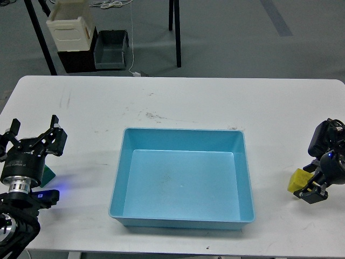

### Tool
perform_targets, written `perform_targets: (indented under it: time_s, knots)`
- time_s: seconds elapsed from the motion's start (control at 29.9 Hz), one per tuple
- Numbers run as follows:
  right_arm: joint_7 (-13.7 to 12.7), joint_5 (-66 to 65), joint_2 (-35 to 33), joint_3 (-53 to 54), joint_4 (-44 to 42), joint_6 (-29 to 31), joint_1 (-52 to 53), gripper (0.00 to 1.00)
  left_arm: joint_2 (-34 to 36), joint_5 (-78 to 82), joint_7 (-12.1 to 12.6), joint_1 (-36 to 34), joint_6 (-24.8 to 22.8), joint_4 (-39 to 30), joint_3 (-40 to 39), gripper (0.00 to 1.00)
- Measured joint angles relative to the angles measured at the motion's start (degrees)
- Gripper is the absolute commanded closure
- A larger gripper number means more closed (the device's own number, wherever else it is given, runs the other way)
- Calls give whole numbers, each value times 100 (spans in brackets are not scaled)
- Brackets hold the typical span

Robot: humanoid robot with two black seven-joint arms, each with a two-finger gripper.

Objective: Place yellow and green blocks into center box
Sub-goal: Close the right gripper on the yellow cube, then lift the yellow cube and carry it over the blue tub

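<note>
- left gripper [33, 141] sits nearest, at the table's [178, 100] left front edge; fingers spread apart, nothing between them.
- green block [49, 175] rests on the table just right of and behind the left wrist housing, mostly hidden by it; only a dark green corner shows. not in the gripper.
- center box [183, 224], light blue tray, sits mid-table toward the front edge; its floor holds neither block.
- yellow block [298, 181] lies at the table's right side, well apart from the tray and outside it.
- right gripper [314, 190] is at the yellow block's right side, dark fingers touching or overlapping it; cannot tell whether the fingers are apart or clamped on the block.
- beyond the table on the floor, upper left: cream-white crate [70, 26] on a dark stand, dark grey bin [111, 48] just to its right.
</note>
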Motion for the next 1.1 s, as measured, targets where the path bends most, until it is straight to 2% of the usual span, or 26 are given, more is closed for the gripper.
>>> perform_targets:
  time_s: [0.07,0.13,0.3,0.4,0.67,0.87,0.97,1.1]
  knots:
    - [0,-3,1,0,-2,0,2,48,0,-2,-4,-4,0,0,0,0]
    - [0,-4,2,0,-8,0,4,61,0,-3,-6,-8,0,1,0,0]
    - [0,-5,0,0,-14,0,24,82,0,-4,-7,-9,0,1,-7,0]
    - [0,-4,-23,0,-12,0,80,88,0,-4,-7,-10,0,1,-8,0]
    - [0,-5,-331,51,-14,0,642,99,0,-4,-7,-18,0,1,-9,0]
    - [-1,-5,-750,94,-171,-183,1845,100,0,-4,-7,-25,0,1,-9,0]
    - [-1,-4,-793,109,-190,-496,2406,100,0,-4,-8,-26,11,1,-52,0]
    - [0,85,-729,134,-180,-596,3106,100,0,-4,-8,-26,30,1,-76,0]
